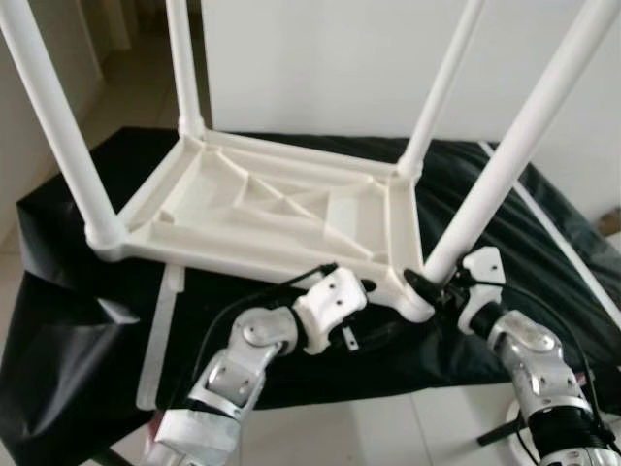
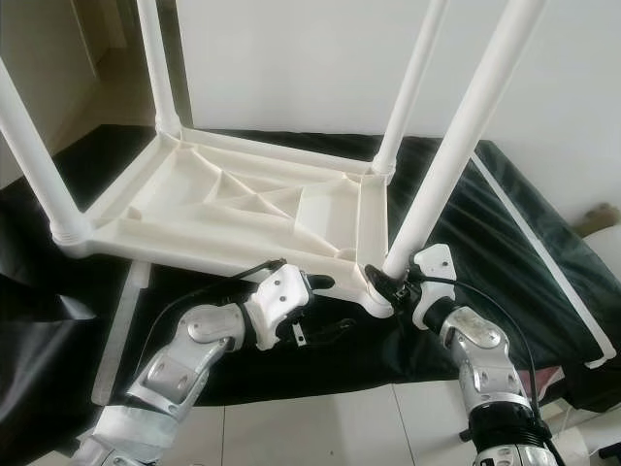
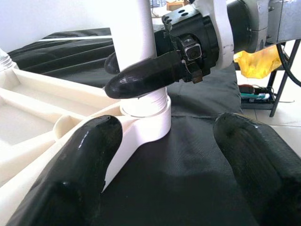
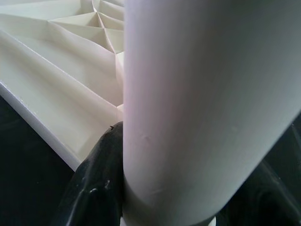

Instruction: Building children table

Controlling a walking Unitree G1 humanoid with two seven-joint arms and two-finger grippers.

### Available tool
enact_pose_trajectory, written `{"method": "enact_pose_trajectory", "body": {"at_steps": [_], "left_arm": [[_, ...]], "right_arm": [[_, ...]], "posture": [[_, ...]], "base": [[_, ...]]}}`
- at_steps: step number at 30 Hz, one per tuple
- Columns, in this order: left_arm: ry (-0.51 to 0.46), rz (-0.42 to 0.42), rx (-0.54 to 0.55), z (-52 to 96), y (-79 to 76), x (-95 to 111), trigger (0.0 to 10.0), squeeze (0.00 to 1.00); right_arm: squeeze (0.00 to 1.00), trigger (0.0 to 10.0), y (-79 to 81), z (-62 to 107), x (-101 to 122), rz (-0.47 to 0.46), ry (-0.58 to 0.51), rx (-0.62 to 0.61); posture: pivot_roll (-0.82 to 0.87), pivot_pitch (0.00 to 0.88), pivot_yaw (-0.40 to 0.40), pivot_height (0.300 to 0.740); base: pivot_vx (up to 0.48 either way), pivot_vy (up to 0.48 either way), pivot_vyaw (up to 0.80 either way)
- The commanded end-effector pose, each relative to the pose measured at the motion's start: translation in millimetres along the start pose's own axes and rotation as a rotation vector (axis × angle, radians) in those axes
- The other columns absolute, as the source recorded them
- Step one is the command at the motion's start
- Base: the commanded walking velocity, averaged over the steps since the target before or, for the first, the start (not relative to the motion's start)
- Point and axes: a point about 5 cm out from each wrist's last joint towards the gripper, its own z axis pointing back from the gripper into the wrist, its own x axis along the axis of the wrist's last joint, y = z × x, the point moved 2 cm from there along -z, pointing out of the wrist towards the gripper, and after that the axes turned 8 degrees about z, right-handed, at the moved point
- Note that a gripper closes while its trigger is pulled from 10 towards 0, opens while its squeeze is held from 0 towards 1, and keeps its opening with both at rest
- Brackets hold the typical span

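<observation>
Black cloth [image 1: 78,320], right gripper [image 3: 136,75] clamping leg [image 1: 505,165]

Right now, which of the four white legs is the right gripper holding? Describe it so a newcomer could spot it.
Start at the upside-down white plastic tabletop lying on the black cloth, four white tubular legs pointing up. Go to the corner nearest the robot on its right: that leg is the one. Only it has the right gripper clamped around its base, above the socket.
</observation>
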Motion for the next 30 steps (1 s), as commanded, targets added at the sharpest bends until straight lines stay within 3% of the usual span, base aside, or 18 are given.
{"method": "enact_pose_trajectory", "body": {"at_steps": [1, 2, 10, 13, 14, 17, 20, 22, 30], "left_arm": [[0.002, -0.013, 0.047, -1.5, 2.5, -0.3, 10.0, 0.00], [0.002, -0.013, 0.046, -1.1, 2.2, -0.5, 10.0, 0.00], [0.008, -0.015, 0.041, -0.5, 1.9, -2.3, 10.0, 0.00], [0.007, -0.019, 0.033, -1.2, 1.1, -1.6, 10.0, 0.00], [0.007, -0.019, 0.033, -1.2, 1.1, -1.6, 10.0, 0.00], [-0.015, -0.003, 0.029, -2.4, 1.1, 2.9, 10.0, 0.00], [-0.015, -0.002, 0.029, -2.4, 1.1, 3.1, 10.0, 0.00], [-0.012, -0.007, 0.027, -1.3, -0.2, 2.2, 10.0, 0.00], [-0.016, -0.008, 0.033, -0.8, -0.4, 3.5, 10.0, 0.00]], "right_arm": [[0.00, 9.1, 7.5, 3.1, -10.7, 0.017, 0.044, 0.008], [0.00, 10.0, 7.9, 2.9, -10.2, 0.005, 0.038, -0.001], [0.00, 10.0, 5.6, 2.3, -9.5, -0.056, 0.065, -0.186], [0.00, 10.0, 6.6, 1.9, -6.3, -0.173, 0.034, -0.346], [0.00, 10.0, 6.6, 1.9, -6.3, -0.173, 0.034, -0.346], [0.00, 10.0, 17.3, -0.7, -7.8, -0.247, 0.059, -0.470], [0.00, 10.0, 19.8, -1.3, -8.5, -0.255, 0.067, -0.490], [0.00, 10.0, 33.3, -6.4, -14.1, -0.307, 0.122, -0.568], [0.00, 10.0, 52.6, -24.0, -9.5, -0.398, 0.155, -0.667]], "posture": [[0.11, 0.000, -0.096, 0.740], [0.10, 0.000, -0.088, 0.740], [0.09, 0.000, -0.077, 0.740], [0.09, 0.000, -0.076, 0.740], [0.09, 0.000, -0.076, 0.740], [0.09, 0.000, -0.074, 0.740], [0.09, 0.000, -0.074, 0.740], [0.10, 0.000, -0.080, 0.740], [0.11, 0.000, -0.086, 0.740]], "base": [[0.000, 0.000, 0.00], [0.000, 0.000, 0.00], [0.000, 0.000, 0.00], [0.000, 0.000, 0.00], [0.000, 0.000, 0.00], [0.000, 0.000, 0.00], [0.000, 0.000, 0.00], [0.000, 0.000, 0.00], [0.000, 0.000, 0.00]]}}
